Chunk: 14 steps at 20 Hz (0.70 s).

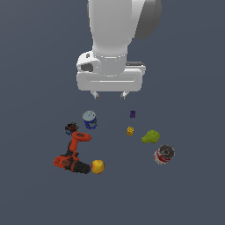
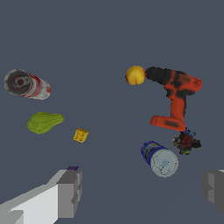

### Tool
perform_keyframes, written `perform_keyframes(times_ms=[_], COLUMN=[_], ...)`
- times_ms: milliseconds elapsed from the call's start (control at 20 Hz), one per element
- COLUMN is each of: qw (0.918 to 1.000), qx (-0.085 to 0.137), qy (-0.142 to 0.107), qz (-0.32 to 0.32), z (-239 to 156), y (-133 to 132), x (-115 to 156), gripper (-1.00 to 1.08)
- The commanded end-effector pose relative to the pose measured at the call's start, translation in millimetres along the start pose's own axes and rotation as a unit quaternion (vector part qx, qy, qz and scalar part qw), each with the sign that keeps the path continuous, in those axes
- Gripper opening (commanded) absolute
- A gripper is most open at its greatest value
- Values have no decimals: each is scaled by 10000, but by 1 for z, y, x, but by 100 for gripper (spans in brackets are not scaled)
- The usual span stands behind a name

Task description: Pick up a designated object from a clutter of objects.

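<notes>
The designated object, a round yellow-orange fruit, lies on the floor touching the chuck end of an orange-red power drill. The rest of the clutter is spread around: a blue-white can, a red-white can, a green pear, a tiny yellow block and a purple block. My gripper hangs open well above the floor, over the gap between the blue-white can and the purple block, holding nothing.
A small dark multicoloured object sits beside the drill's base. Everything rests on a flat dark grey floor. The fruit is wedged against the drill on one side only.
</notes>
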<state>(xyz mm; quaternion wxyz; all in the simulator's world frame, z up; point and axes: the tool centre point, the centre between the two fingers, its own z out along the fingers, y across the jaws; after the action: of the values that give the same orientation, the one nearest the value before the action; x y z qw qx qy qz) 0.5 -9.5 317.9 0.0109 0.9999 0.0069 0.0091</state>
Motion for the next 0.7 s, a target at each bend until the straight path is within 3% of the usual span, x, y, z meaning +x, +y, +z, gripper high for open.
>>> perform_keyframes(times_ms=[0, 650], qw=[10000, 10000], qx=[0, -59], qy=[0, -58], qz=[0, 46], z=[0, 2], y=[0, -1], x=[0, 2], gripper=[100, 100])
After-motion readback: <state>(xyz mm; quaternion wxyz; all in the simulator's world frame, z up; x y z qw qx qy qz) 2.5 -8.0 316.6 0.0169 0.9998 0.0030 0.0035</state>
